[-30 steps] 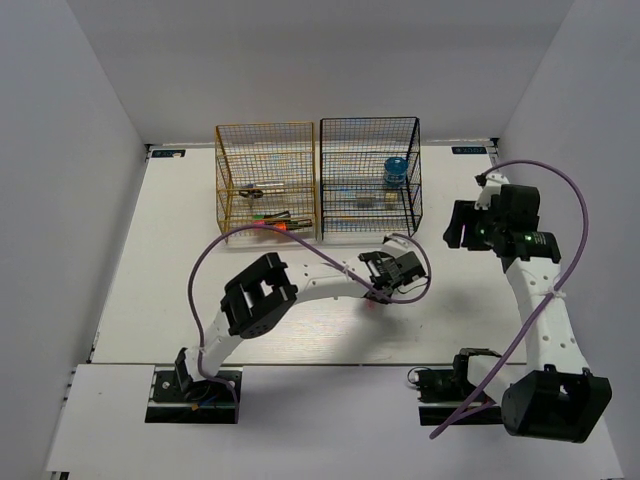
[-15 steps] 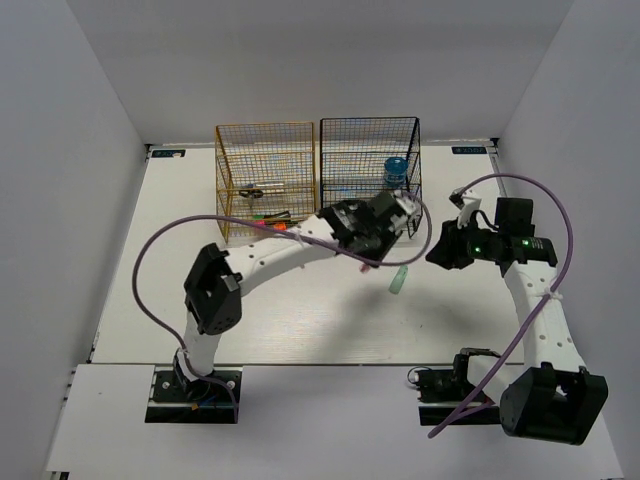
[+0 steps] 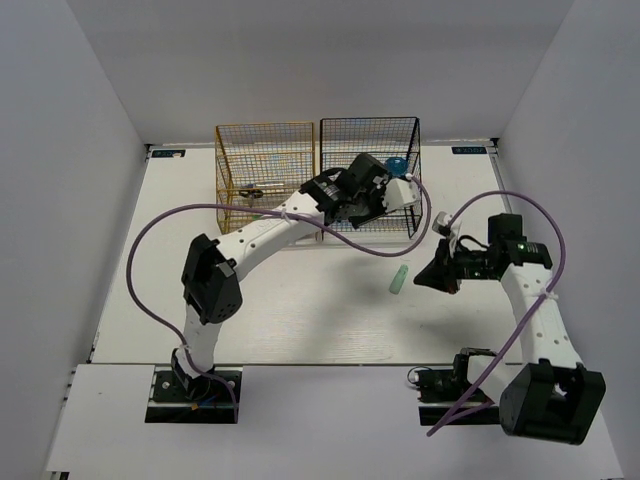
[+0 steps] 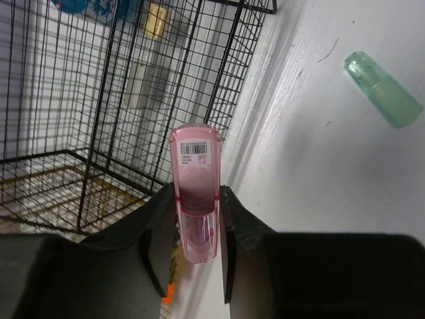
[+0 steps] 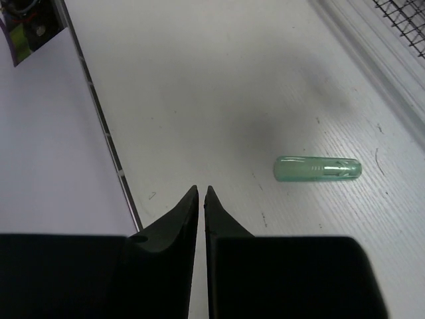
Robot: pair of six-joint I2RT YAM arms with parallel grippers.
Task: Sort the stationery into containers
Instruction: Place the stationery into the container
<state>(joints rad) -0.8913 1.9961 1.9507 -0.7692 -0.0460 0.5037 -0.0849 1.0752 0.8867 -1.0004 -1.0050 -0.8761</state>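
The pink stick point(image 4: 196, 199) was clamped in the left gripper point(image 4: 197, 212) just beside the black rack point(image 4: 99, 100), while the green stick point(image 5: 319, 168) lay on the table point(image 5: 199, 80) near the right gripper point(image 5: 201, 193), its jaws drawn together on nothing.

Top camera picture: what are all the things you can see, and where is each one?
Gold-yellow wire-mesh rack: one, gold-yellow, far side of the table.
Black wire-mesh rack: one, black, right beside the gold one.
Round blue jar: one, blue, inside the black rack.
Green pastel stick: one, green, lying on the table in front of the black rack.
Pink pastel stick: one, pink, clamped in the left tool.
White table: one, white, under everything.
Left tool: one, black, at the black rack.
Right tool: one, black, shut and empty, near the green stick.
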